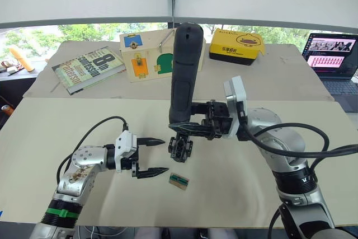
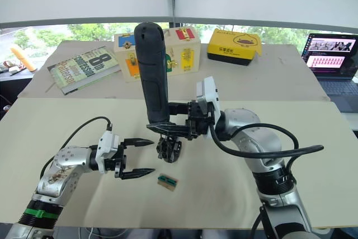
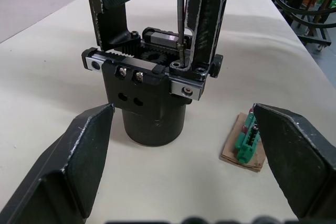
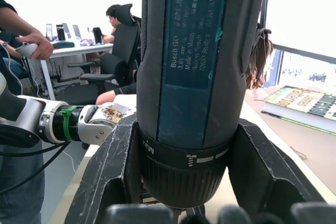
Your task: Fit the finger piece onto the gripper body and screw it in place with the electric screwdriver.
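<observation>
Your right gripper [image 1: 187,128] was clamped on the screwdriver [image 1: 184,74], held upright w/ its bit down in a screw hole on the gripper body [image 3: 152,95], directly below. Your left gripper [image 1: 152,157] sat wide open just beside the body, fingers pointing at it, holding nothing. A small green block [image 1: 179,181] lay near the left fingertips.

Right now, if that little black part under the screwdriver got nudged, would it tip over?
Possibly. The gripper body stands on a narrower round base with wider brackets on top, so it looks top-heavy. The electric screwdriver bit resting in it may steady it. It looks rigid.
</observation>
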You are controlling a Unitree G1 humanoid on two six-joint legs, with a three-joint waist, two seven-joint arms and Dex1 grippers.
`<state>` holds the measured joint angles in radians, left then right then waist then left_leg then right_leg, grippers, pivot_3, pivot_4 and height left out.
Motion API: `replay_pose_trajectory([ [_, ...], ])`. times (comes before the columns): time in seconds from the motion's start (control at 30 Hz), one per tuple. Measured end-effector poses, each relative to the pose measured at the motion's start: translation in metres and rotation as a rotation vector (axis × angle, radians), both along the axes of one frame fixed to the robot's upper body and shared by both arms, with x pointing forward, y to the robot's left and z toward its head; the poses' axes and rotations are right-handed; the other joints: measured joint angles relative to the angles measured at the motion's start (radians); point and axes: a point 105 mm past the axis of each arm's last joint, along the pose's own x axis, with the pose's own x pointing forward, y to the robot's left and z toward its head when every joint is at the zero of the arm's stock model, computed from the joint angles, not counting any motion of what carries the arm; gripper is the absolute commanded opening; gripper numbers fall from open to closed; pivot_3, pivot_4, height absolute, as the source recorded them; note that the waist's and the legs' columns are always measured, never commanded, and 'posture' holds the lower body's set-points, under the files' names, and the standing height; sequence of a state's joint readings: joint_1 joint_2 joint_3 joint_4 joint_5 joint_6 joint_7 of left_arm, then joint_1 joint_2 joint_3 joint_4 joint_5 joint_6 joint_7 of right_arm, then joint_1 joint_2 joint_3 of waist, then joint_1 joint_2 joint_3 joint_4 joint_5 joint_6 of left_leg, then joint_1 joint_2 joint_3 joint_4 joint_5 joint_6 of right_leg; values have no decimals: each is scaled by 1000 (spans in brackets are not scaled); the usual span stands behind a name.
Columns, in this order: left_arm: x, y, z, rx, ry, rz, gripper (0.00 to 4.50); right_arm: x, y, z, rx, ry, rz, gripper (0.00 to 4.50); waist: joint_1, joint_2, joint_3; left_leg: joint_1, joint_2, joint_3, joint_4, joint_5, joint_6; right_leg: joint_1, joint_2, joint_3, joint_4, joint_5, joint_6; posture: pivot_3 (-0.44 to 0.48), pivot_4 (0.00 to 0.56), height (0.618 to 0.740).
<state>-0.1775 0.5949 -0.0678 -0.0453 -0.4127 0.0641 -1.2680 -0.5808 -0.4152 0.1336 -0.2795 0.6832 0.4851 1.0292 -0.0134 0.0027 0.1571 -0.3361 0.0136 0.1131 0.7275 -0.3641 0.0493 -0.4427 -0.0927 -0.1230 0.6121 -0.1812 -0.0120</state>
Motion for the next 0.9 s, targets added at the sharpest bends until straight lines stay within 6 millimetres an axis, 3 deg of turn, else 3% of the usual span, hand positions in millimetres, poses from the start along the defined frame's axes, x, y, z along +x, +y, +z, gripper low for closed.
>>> replay_pose_trajectory([
  [0.9, -1, 0, -2, 0, 4, 8, 4500, 2, 2, -1, 7, -17, -9, 1904, 0, 0, 0, 0, 0, 0, 0, 0, 0, 0, 0, 0, 0, 0, 0, 0, 150, 740],
])
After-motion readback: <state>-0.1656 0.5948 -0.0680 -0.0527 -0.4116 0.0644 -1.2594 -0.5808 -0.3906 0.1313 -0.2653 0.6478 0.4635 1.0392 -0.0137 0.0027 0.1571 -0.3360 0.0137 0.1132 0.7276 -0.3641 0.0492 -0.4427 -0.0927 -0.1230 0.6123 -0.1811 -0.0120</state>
